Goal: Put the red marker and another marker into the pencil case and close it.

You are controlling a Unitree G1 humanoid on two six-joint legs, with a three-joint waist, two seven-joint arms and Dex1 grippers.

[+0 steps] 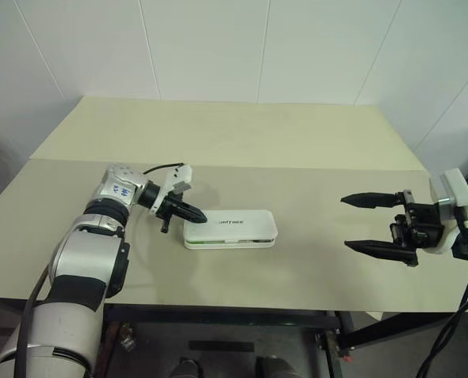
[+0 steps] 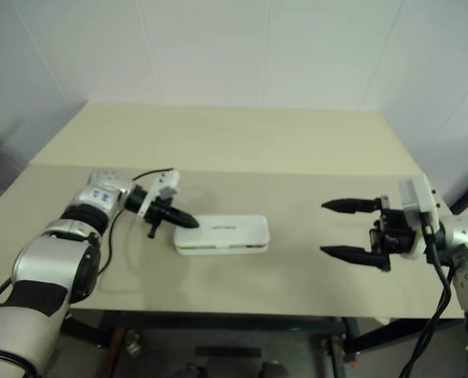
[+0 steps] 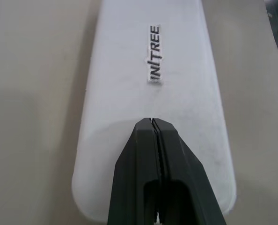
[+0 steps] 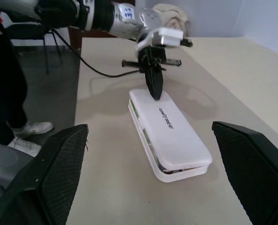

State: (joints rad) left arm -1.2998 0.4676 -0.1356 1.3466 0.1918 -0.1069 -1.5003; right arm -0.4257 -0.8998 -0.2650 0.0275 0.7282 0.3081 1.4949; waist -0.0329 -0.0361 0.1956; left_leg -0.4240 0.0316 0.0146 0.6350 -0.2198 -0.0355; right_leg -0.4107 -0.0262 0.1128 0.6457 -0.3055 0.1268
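Observation:
The white pencil case [image 1: 242, 228] lies flat in the middle of the table with its lid down. In the right wrist view a thin gap shows between the lid and base of the pencil case [image 4: 176, 140], with a green streak inside. My left gripper [image 1: 196, 214] is shut, and its tips rest on the left end of the lid [image 3: 129, 70]. My right gripper [image 1: 345, 223] hangs open to the right of the case, well apart from it, with nothing between its fingers [image 4: 59, 173]. The red marker and the other marker are hidden.
The beige table [image 1: 234, 142] runs back to a white wall. Its front edge [image 1: 242, 303] lies close below the case. A black cable [image 4: 101, 70] trails from my left wrist over the table. A person's legs and white shoe [image 4: 31, 129] stand beyond the table's left end.

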